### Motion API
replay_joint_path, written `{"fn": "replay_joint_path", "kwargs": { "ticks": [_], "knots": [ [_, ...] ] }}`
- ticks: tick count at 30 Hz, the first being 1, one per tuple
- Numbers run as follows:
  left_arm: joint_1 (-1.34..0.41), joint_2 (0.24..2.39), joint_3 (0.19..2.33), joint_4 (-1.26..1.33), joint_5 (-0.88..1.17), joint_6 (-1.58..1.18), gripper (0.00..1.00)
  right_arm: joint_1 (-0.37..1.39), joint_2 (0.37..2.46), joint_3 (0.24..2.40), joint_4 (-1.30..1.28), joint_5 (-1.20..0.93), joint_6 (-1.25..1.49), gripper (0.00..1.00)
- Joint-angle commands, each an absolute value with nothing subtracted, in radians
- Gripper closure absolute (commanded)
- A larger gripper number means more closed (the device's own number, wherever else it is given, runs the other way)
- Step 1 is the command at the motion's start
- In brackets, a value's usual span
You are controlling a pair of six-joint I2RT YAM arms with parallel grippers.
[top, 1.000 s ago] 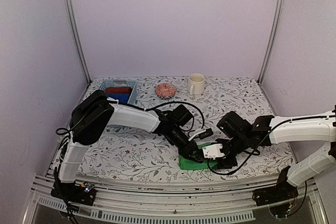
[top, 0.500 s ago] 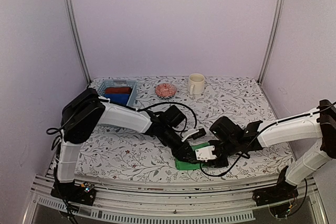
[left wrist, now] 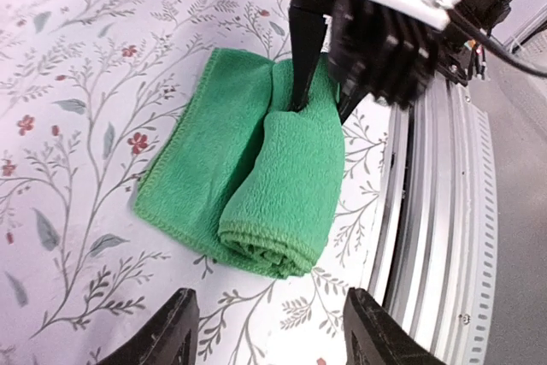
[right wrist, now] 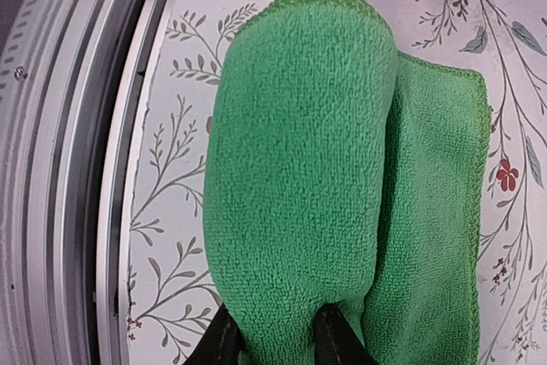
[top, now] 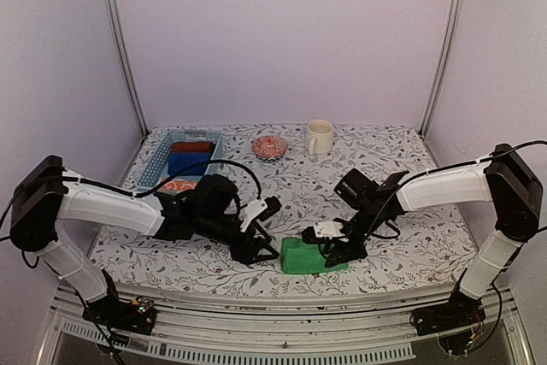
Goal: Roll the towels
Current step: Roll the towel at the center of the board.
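Two arms are working over one flower-patterned table (top: 410,168). At the far left, one blue basket (top: 158,164) is sitting near the back edge. It is holding two cloth rolls, one blue roll (top: 184,162) and one dark red roll (top: 192,147) behind it. One orange towel (top: 177,185) with white print is lying at the basket's near end, partly hidden by the left arm.

The left gripper (top: 256,252) is hovering low over the table, just left of the green towel (top: 299,258) and not touching it. In the left wrist view its two fingers are standing spread apart with only bare tabletop between them.

At the back, near the middle, one pink bowl (top: 269,147) and one cream mug (top: 319,137) are standing side by side, well apart from both grippers.

The single green towel is lying near the front edge of the table, between the two grippers. It is partly rolled: the near portion is forming a thick roll, and one flat flap is lying beside the roll on the far side.

The right gripper (top: 329,256) is reaching down onto the towel's right end. Its two fingers are pinching the rolled part, one finger (left wrist: 303,57) sitting in the crease between roll and flap, the other on the roll's outer side.
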State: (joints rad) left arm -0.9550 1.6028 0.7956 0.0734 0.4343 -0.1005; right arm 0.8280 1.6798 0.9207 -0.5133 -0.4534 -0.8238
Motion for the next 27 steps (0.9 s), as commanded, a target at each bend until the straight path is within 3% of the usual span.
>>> {"fn": "replay_joint_path", "kwargs": {
  "ticks": [1,6,12,23,27],
  "knots": [
    [-1.038,1.479,0.666,0.241,0.171,-0.049,0.41,0.770,1.842,0.942,-0.767,-0.602,-0.832,0.76],
    [-1.179,1.476,0.642,0.264,-0.016,0.072,0.40,0.713,1.992,1.055,-0.901,-0.691,-0.877,0.77],
    [-1.262,1.616,0.794,0.214,-0.091,0.243,0.40,0.682,2.107,1.138,-0.993,-0.730,-0.913,0.78],
    [-1.293,1.936,1.074,0.098,-0.171,0.486,0.38,0.672,2.125,1.170,-1.011,-0.763,-0.916,0.77],
    [-1.292,2.012,1.117,0.053,-0.172,0.485,0.44,0.672,2.120,1.164,-1.007,-0.763,-0.913,0.77]
  ]
}}
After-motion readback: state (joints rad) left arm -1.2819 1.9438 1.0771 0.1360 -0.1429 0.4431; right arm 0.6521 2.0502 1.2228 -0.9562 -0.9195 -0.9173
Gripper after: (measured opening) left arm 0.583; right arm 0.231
